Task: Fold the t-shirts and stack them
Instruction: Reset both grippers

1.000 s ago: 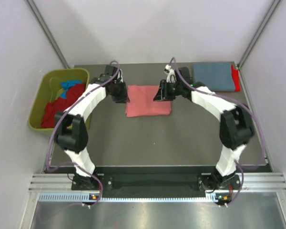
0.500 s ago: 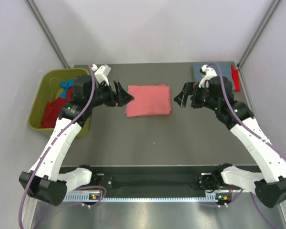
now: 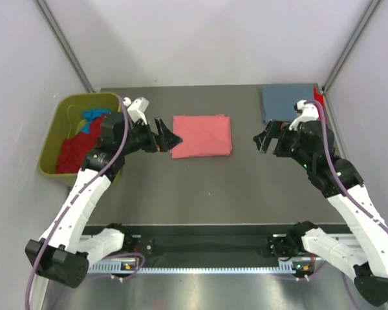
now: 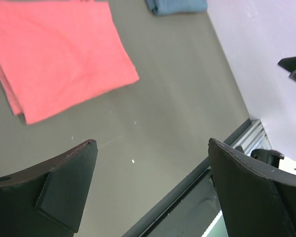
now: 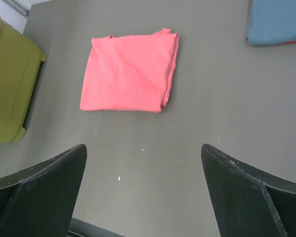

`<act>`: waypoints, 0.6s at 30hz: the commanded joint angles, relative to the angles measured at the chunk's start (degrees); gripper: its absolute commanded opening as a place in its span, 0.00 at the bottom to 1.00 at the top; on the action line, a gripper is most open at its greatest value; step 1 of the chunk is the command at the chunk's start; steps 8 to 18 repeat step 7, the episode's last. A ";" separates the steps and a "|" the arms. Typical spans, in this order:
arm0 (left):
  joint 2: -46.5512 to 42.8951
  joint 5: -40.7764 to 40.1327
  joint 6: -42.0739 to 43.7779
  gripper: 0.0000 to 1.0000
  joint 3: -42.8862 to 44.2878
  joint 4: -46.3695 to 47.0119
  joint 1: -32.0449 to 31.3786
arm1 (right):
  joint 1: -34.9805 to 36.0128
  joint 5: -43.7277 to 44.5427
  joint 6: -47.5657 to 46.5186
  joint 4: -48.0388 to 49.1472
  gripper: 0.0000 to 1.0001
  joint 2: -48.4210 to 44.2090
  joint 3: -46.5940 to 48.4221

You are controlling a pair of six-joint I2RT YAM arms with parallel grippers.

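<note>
The olive-green bin [image 3: 59, 123] at the left held crumpled red shirts [image 3: 74, 152] and a bright blue shirt [image 3: 90, 118]. On the grey tabletop [image 3: 213, 187], the folded salmon-pink shirt [image 3: 202, 135] lay between the left gripper [image 3: 167, 137] and the right gripper [image 3: 264, 142], both with jaws spread and empty. A folded grey-blue shirt [image 3: 286, 102] lay at the far right corner. Pale walls enclosed everything.

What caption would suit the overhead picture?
Left end effector and right end effector, both open, flank a folded pink shirt; grey-blue shirt far right, green bin of clothes left.
</note>
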 commanded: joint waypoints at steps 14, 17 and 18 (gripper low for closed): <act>-3.36 -1.02 -1.52 0.98 -0.41 8.28 -0.08 | -0.27 2.61 -1.20 1.45 1.00 -0.06 0.19; -3.36 -1.02 -1.52 0.98 -0.41 8.28 -0.08 | -0.27 2.61 -1.20 1.45 1.00 -0.06 0.19; -3.36 -1.02 -1.52 0.98 -0.41 8.28 -0.08 | -0.27 2.61 -1.20 1.45 1.00 -0.06 0.19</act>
